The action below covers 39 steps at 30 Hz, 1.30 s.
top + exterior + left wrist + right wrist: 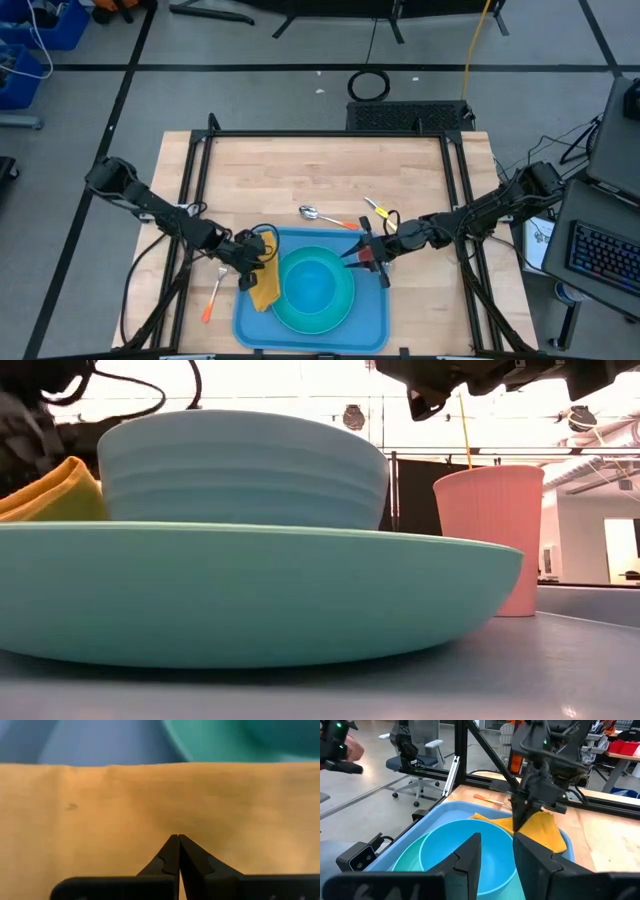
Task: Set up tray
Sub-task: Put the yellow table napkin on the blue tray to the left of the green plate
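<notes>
Your left gripper (pixel 256 268) is closed and empty over the yellow napkin (pixel 265 285) at the left edge of the blue tray (pixel 372 322), which sits at the table's near edge (plate (pixel 345 305) and bowl (pixel 313 280) on it). Your right gripper (pixel 362 254) hovers over the tray's far right corner, fingers slightly apart and empty.

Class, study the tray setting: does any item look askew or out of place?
The yellow napkin lies crooked over the tray left rim, under the closed left gripper. The orange-handled fork lies off the tray on the table.
</notes>
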Tool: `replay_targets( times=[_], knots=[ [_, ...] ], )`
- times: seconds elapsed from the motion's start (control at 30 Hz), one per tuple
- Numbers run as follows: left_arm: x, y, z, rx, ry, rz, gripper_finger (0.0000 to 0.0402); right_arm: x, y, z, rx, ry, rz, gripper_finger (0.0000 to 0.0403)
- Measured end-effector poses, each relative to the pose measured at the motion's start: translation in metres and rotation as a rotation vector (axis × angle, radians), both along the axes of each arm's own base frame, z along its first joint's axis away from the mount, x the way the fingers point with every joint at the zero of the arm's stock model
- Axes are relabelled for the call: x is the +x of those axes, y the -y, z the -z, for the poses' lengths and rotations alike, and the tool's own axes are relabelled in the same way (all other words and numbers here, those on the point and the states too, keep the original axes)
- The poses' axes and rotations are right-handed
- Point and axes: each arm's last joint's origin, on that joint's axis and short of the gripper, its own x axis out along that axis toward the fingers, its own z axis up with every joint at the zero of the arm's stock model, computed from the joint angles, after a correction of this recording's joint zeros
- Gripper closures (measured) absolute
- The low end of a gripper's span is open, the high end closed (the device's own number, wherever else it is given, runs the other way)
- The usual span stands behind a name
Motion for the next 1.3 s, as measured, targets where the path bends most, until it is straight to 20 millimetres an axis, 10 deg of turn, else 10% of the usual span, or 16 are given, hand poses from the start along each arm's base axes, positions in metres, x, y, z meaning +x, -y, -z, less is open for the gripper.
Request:
replay_targets(
  times=[0.3, 0.93, 1.3],
  knots=[
    [0.001, 0.034, -0.046, -0.081, 0.121, 0.011, 0.04, 0.0, 0.0, 0.0, 0.006, -0.006, 0.001, 0.03],
    [0.027, 0.056, 0.006, -0.134, 0.034, -0.035, 0.0401, 0.0, 0.0, 0.001, 0.005, -0.008, 0.001, 0.03],
    [0.02, 0.06, -0.01, -0.137, 0.114, -0.024, 0.0401, 0.0, 0.0, 0.001, 0.005, -0.008, 0.001, 0.03]
  ],
)
